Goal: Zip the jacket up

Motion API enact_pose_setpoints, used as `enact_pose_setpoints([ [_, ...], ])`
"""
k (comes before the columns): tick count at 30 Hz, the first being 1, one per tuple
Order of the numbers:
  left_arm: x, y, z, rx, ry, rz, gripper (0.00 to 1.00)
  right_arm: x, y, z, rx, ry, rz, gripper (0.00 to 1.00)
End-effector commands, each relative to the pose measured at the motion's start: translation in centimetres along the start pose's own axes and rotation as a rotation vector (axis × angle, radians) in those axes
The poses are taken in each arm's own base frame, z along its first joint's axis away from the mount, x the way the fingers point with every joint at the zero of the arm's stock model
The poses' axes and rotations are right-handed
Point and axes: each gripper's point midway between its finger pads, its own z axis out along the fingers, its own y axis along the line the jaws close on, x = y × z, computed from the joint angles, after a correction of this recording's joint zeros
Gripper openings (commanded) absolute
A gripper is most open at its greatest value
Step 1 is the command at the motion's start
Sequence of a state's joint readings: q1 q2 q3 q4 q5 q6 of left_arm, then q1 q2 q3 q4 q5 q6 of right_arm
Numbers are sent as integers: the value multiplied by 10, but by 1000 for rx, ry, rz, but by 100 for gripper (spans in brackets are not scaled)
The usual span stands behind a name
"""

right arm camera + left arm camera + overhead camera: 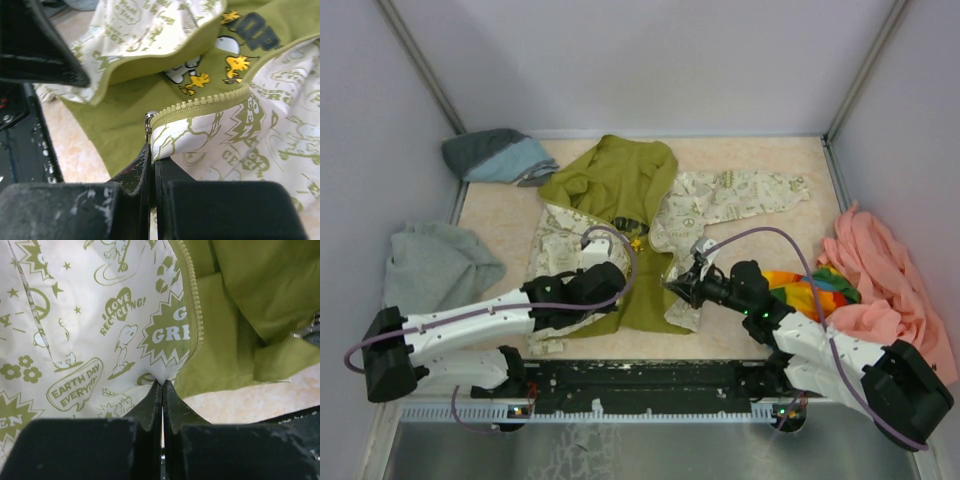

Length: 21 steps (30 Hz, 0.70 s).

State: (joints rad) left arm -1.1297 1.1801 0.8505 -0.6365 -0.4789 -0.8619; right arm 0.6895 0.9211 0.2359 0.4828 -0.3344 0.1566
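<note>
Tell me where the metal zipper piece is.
In the right wrist view, the metal zipper piece hangs at the left end of the olive zipper strip, just above the right pincer, which is shut on the jacket.

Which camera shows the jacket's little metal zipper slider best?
Right wrist view: the small metal zipper slider hangs close up at the end of the olive zipper teeth. The left wrist view shows only teeth; from above it is too small to find.

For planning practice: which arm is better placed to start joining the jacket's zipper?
Right, probably: right gripper pinches the jacket hem beside a metal zipper piece; left gripper has only teeth nearby.
</note>
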Motion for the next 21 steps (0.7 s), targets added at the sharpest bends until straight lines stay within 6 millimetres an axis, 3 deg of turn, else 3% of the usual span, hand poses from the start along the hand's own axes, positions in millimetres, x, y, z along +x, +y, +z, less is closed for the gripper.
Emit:
enact_pose_setpoints([
  [1,-37,-11,6,95,-236,-65,0,-33,24,4,-148,-90,-57,0],
  [4,-48,-19,0,233,-357,-127,0,-34,36,4,-222,-82,-65,0],
  [10,-67,-21,-32,520,-622,-189,0,-35,56,4,-349,-64,-60,0],
  [21,-72,-34,-59,722,-793,-88,0,-38,63,21,-421,-49,11,0],
])
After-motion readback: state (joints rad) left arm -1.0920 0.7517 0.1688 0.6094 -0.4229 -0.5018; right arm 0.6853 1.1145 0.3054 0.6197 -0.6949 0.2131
